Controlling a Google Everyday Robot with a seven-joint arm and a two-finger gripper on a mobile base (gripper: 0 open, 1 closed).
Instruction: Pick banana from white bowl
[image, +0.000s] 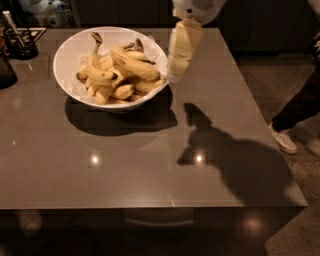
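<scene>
The white bowl (70, 55) stands on the grey table at the back left and holds several yellow bananas. The banana (136, 65), the thickest one, lies across the top of the pile on the bowl's right side, its dark tip toward the right rim. A slimmer banana with a long upright stem (95, 55) sits to its left. My gripper (175, 72) hangs down from the top of the view, just outside the bowl's right rim and above the table. It holds nothing that I can see.
The grey table (150, 170) has its right edge near a person's leg and white shoe (284, 139) on the floor. Dark objects (20, 44) stand at the table's back left corner. My arm's shadow falls right of the bowl.
</scene>
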